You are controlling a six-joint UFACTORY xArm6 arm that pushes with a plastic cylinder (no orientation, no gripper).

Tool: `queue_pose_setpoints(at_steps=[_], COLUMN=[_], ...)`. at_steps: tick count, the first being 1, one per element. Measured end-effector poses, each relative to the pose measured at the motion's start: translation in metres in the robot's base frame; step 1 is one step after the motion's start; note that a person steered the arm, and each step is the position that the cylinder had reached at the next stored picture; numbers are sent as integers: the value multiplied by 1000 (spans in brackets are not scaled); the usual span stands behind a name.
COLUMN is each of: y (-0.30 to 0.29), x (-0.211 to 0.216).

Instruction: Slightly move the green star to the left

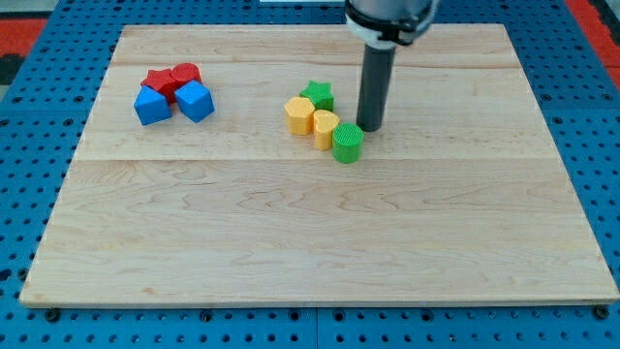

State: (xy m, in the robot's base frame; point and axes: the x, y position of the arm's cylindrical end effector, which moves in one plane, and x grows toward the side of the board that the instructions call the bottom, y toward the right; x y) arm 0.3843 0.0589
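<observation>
The green star [317, 95] lies on the wooden board [320, 233], about midway between its left and right edges, in its far half. It touches a yellow block [299, 114] just below it. My tip [369, 127] stands to the star's right and a little lower, apart from it. The tip sits just above and beside a green cylinder [348, 142]. A second yellow block [325, 127] lies between the first yellow block and the green cylinder.
A cluster at the view's upper left holds a red star-like block [159, 80], a red block [185, 74], and two blue blocks [151, 106] [195, 100]. The board rests on a blue pegboard [29, 145].
</observation>
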Motion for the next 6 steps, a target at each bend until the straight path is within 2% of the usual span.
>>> queue_pose_setpoints(at_steps=[1,3,4,5,6], y=[-19,32,-1,-36,-9], x=[5,-59,-58,-24,-27])
